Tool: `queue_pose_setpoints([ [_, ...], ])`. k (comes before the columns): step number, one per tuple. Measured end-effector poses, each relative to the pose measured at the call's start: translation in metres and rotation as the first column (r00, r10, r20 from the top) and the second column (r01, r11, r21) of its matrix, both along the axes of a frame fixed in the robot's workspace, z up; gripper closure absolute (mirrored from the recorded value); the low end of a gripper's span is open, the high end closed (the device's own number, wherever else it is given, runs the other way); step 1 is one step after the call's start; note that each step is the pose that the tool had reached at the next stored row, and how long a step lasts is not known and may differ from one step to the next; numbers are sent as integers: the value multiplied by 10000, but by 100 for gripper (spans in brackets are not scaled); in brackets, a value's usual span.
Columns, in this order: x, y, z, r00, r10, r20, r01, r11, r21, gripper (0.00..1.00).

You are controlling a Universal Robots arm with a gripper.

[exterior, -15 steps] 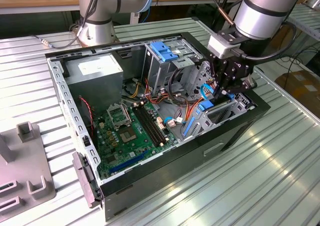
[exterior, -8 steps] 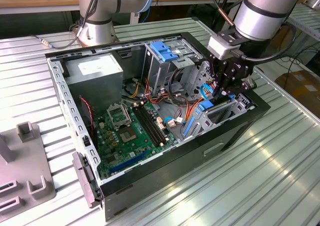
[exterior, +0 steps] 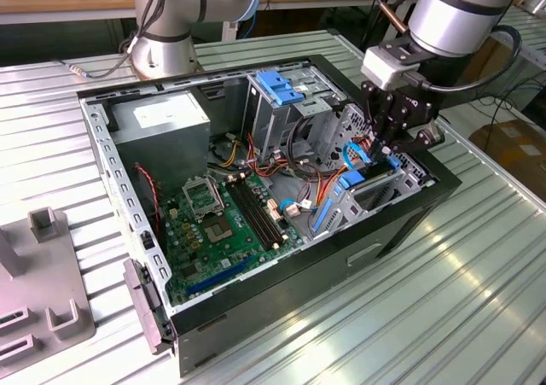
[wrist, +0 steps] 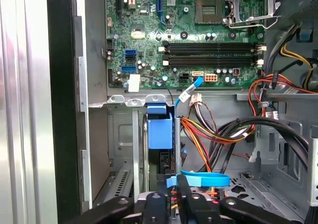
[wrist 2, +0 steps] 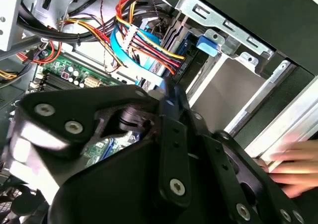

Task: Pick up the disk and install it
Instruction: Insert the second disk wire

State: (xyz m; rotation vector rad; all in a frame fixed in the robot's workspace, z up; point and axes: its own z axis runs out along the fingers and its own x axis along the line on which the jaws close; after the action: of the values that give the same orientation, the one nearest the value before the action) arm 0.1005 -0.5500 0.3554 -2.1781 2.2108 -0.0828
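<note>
Exterior view: hand [exterior: 381,148] is at the blue cable.

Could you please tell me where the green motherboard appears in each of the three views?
Exterior view: the motherboard lies on the case floor, toward the exterior view's left of the drive cage.
Second wrist view: the motherboard is the green patch beside the cables.
First wrist view: the motherboard lies beyond the drive cage.
Shared landmark: the red-and-yellow cable bundle.

You see a ribbed metal table [exterior: 478,265] carrying the open computer case [exterior: 281,265], with a grey fixture [exterior: 38,291] at the exterior view's left.
</note>
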Motion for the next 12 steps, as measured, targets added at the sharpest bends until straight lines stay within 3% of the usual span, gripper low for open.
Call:
queue_pose_setpoints([
  [2,0,0,2,10000,0,0,0,10000,-1,90],
  [12,0,0,14,10000,0,0,0,10000,0,90],
])
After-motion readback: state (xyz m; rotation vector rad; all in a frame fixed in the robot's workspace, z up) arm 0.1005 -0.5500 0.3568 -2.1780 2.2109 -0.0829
